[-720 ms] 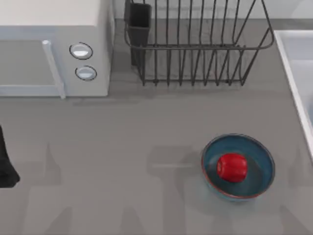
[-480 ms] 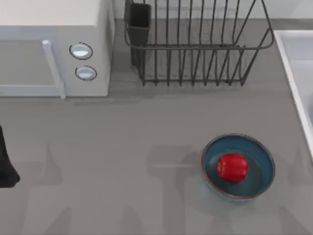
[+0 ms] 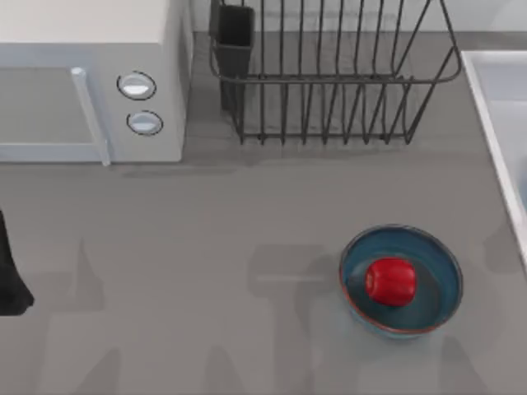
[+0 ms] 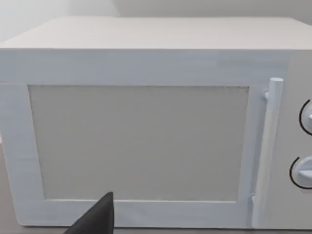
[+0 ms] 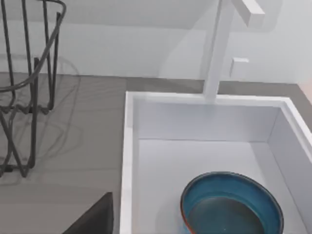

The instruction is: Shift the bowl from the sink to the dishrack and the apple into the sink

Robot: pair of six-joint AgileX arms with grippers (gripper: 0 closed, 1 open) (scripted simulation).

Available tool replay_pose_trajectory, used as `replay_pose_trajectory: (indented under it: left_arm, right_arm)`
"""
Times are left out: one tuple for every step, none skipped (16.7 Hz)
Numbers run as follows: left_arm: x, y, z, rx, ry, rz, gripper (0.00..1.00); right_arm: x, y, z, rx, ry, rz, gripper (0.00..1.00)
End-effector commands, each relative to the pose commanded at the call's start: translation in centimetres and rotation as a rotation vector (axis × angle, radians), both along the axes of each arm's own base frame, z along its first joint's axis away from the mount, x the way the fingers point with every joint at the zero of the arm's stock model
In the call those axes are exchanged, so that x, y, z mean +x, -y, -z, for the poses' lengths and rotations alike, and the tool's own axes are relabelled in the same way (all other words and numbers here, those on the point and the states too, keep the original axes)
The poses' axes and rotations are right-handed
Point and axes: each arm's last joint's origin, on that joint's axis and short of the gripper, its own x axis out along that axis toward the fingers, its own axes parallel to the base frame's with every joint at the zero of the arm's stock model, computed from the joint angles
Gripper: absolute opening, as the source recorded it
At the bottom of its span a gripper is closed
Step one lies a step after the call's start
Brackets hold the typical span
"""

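Since the bowl (image 5: 231, 204) sits low in the sink (image 5: 127, 161) at lower right of the right wrist view, glazed, stiff, probably slick, I'd pinch its rim; apple (image 3: 389, 281) rests in the twin bowl (image 3: 436, 263) lower right on the table; can't tell either gripper's finger state.

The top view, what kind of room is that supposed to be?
It looks like a simulated kitchen counter. A white microwave with two knobs stands beside a wire dishrack, and a white sink with a tap holds a blue bowl.
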Motion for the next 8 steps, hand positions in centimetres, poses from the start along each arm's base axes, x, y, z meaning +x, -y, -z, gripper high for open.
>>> replay_pose_trajectory:
  left_arm:
    - [0.0,0.0,0.0,0.000,0.000,0.000,1.00]
    - [0.0,0.0,0.0,0.000,0.000,0.000,1.00]
    - [0.0,0.0,0.0,0.000,0.000,0.000,1.00]
    - [0.0,0.0,0.0,0.000,0.000,0.000,1.00]
    - [0.0,0.0,0.0,0.000,0.000,0.000,1.00]
    - [0.0,0.0,0.0,0.000,0.000,0.000,1.00]
    - [0.0,0.0,0.0,0.000,0.000,0.000,1.00]
    - [0.0,0.0,0.0,0.000,0.000,0.000,1.00]
  right_arm:
    - [0.9,0.2,-1.3,-0.008,-0.048,0.007,1.00]
    - [2.0,0.5,-2.6,-0.016,-0.099,0.014,1.00]
    - [3.3,0.8,-3.8,-0.022,-0.153,0.021,1.00]
    - [4.8,1.2,-4.9,-0.028,-0.209,0.027,1.00]
    - [6.5,1.6,-5.9,-0.033,-0.267,0.032,1.00]
    - [8.4,2.2,-6.8,-0.037,-0.325,0.036,1.00]
    - [10.3,2.8,-7.4,-0.039,-0.385,0.040,1.00]
    - [12.4,3.5,-7.8,-0.039,-0.446,0.043,1.00]
